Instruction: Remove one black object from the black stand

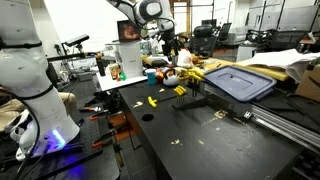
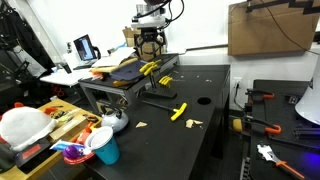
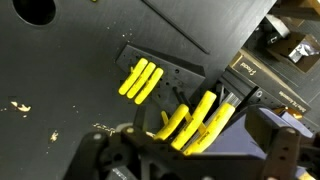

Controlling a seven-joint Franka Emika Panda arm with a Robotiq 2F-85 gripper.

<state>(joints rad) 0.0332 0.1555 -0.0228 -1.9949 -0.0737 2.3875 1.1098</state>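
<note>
A black stand [image 3: 176, 72] sits on the dark table and holds two groups of yellow handle-shaped pieces, one [image 3: 140, 80] further out and one [image 3: 196, 120] nearer my jaws. I cannot make out any black object on it. The stand also shows in both exterior views [image 1: 186, 92] [image 2: 157, 78]. One yellow piece [image 2: 179, 111] lies loose on the table, also seen in an exterior view [image 1: 152, 101]. My gripper [image 3: 190, 160] is open and empty, hovering above the stand with the nearer yellow group below the jaws; it shows in both exterior views [image 1: 170, 47] [image 2: 150, 45].
A blue-grey bin lid [image 1: 240, 82] lies beside the stand on a metal frame. The table has a round hole [image 2: 203, 100]. A kettle [image 2: 115, 121] and a blue cup [image 2: 105, 150] sit on the table's edge, and clutter sits on a side table. A cardboard box [image 2: 265, 30] stands behind.
</note>
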